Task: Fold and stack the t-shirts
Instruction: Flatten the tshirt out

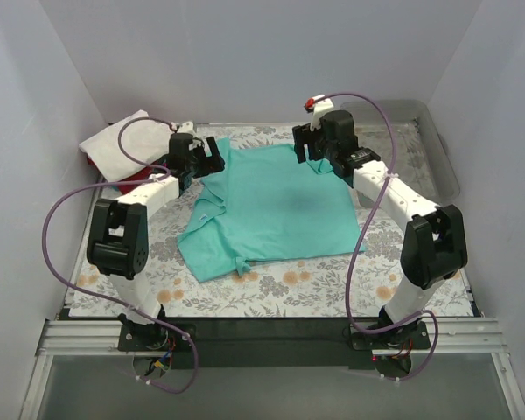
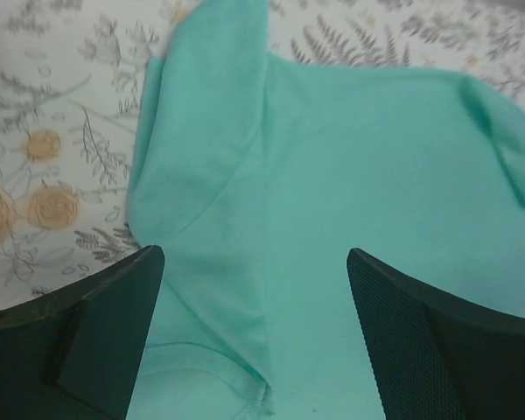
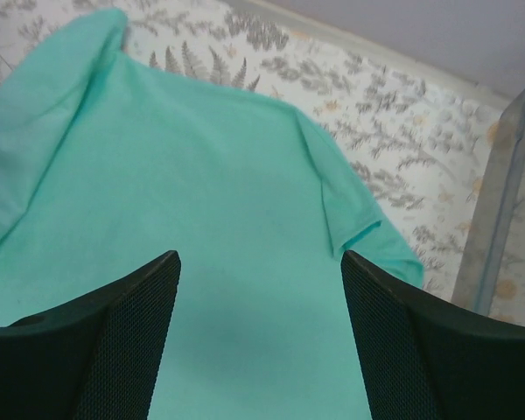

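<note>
A teal t-shirt (image 1: 271, 206) lies spread on the flowered table cover in the middle. My left gripper (image 1: 206, 157) is open and empty above the shirt's far left corner. In the left wrist view the gripper (image 2: 255, 332) hangs over a folded-in ridge of the teal cloth (image 2: 236, 175). My right gripper (image 1: 311, 149) is open and empty above the shirt's far right corner. In the right wrist view the gripper (image 3: 258, 332) is over flat teal cloth (image 3: 201, 192), with a sleeve (image 3: 350, 210) to its right. A white shirt (image 1: 118, 144) lies over red cloth (image 1: 105, 168) at the back left.
A clear grey plastic tray (image 1: 420, 131) stands at the back right; its wall shows in the right wrist view (image 3: 499, 227). White walls close in the left, back and right sides. A black rail (image 1: 271, 332) runs along the near edge.
</note>
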Available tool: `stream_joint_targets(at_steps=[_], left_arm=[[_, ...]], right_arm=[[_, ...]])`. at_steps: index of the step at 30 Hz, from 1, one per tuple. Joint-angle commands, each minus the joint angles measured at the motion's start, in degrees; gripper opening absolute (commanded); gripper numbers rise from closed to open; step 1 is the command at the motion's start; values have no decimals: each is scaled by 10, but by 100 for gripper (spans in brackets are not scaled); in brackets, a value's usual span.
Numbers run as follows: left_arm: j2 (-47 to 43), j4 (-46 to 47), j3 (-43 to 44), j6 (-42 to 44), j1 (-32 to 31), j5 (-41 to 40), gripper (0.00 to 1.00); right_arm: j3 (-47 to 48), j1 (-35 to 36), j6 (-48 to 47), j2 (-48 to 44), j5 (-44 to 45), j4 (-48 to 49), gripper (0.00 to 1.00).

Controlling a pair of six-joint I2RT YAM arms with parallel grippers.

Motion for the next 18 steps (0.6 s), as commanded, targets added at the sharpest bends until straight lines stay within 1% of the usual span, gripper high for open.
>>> stream_joint_targets(at_steps=[1, 5, 6, 10, 13, 18], left_arm=[[16, 0, -12, -25, 0, -8, 78], [48, 5, -2, -31, 0, -14, 73], [59, 3, 2, -34, 0, -32, 73], [69, 16, 1, -45, 2, -48, 70], [77, 16, 5, -49, 7, -67, 68], [104, 10, 10, -63, 22, -62, 64]], right_arm=[[-47, -2, 20, -7, -23, 11, 67], [-93, 8, 28, -23, -27, 18, 66], [-109, 10, 30, -28, -27, 22, 65], [-138, 21, 32, -42, -22, 27, 65], [-153, 25, 33, -48, -19, 31, 64], [-161, 25, 36, -43, -8, 31, 64]])
